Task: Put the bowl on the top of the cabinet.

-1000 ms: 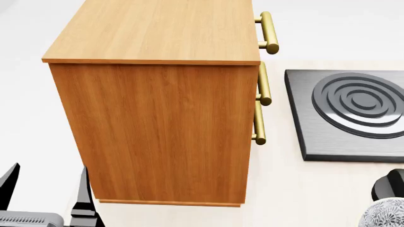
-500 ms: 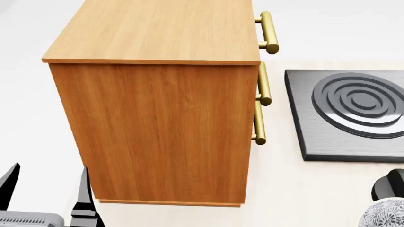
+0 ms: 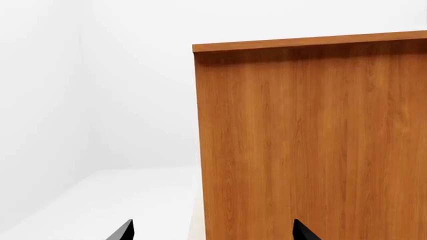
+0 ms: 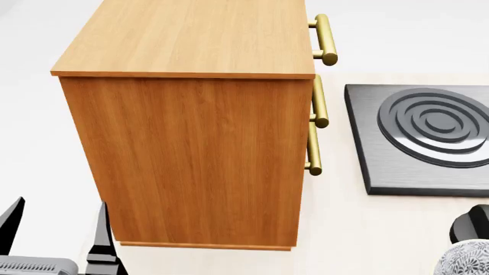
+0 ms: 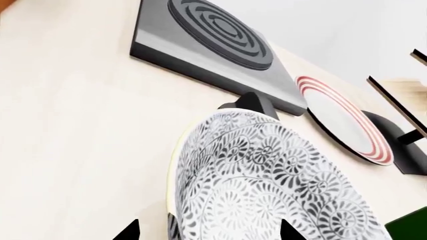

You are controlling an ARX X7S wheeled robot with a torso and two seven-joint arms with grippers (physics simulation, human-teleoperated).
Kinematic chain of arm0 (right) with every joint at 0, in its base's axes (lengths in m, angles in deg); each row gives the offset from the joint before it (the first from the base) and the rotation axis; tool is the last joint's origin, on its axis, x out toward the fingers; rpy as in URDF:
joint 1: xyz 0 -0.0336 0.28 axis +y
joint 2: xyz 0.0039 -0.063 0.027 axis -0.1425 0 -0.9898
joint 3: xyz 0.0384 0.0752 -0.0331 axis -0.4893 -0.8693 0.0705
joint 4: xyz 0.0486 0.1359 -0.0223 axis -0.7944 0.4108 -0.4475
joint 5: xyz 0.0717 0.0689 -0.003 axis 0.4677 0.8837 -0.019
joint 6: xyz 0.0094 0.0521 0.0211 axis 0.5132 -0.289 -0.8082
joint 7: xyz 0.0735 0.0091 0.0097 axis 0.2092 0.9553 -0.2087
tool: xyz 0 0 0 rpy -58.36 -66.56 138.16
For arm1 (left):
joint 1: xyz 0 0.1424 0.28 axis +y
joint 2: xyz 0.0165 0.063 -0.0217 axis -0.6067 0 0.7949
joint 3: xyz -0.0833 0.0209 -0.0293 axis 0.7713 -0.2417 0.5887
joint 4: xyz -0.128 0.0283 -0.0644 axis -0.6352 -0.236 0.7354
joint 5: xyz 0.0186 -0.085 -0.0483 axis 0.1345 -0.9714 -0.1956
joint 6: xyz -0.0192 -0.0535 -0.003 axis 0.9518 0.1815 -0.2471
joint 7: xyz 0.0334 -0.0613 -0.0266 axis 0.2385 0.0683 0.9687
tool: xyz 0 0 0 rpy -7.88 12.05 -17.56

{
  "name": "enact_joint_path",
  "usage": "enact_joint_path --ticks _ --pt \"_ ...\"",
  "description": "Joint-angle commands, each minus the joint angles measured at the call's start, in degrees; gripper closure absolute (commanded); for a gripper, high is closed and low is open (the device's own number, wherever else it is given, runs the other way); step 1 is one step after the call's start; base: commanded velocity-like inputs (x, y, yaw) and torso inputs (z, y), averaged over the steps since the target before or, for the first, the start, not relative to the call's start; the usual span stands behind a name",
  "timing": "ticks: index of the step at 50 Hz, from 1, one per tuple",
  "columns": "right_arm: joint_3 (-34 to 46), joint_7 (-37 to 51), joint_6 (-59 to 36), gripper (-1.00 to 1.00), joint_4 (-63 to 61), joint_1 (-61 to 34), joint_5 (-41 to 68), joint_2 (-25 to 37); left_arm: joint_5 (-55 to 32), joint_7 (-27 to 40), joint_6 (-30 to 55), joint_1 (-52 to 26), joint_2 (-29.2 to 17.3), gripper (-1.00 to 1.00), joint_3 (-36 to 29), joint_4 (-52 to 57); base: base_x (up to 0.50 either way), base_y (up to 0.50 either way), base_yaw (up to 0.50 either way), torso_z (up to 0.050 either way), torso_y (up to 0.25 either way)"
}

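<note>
Bowl (image 5: 267, 185): white w/ dense grey floral print, on tabletop (image 5: 73, 130) btwn right end effector (image 5: 208, 232) tips, not visibly clamped. Hob (image 5: 213, 40) & red-ringed plate (image 5: 343, 120) beyond; cabinet (image 4: 191, 114) well apart. Left end effector (image 4: 55, 229) spread, empty.

The cabinet (image 4: 191, 149) stands upright, tall and boxy in orange-brown wood grain, with a flat lighter top and brass bar handles down its front. The bowl (image 5: 267, 190), round and white with a dense grey floral pattern, sits low on the surface, well apart from it.
</note>
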Motion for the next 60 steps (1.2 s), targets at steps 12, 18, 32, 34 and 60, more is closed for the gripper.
enact_joint_path --ticks 12,18,32,34,60 --pt "1.16 -0.15 0.78 1.00 0.63 -0.03 0.21 -0.02 -0.28 0.29 -0.25 0.08 -0.27 -1.00 -0.05 -0.02 0.00 0.00 0.00 0.000 0.000" --pt "1.25 -0.11 0.64 1.00 -0.31 0.23 0.23 0.14 -0.22 0.33 -0.31 0.00 -0.26 -1.00 -0.22 -0.08 0.00 0.00 0.00 0.000 0.000" --pt "-0.63 0.09 -4.38 1.00 -8.79 -1.49 1.84 1.35 -0.43 0.52 -0.38 0.09 -0.44 -1.00 -0.25 -0.03 0.00 0.00 0.00 0.000 0.000" --pt "-1.06 0.13 -7.59 1.00 -12.48 -3.18 2.56 1.90 -0.34 0.44 -0.85 0.22 -0.40 -1.00 -0.34 -0.36 0.00 0.00 0.00 0.000 0.000" --pt "-5.00 42.71 -44.87 1.00 -10.15 -53.30 77.14 8.06 -0.66 0.77 -0.45 0.03 -0.66 -1.00 -0.66 0.05 0.00 0.00 0.00 0.000 0.000"
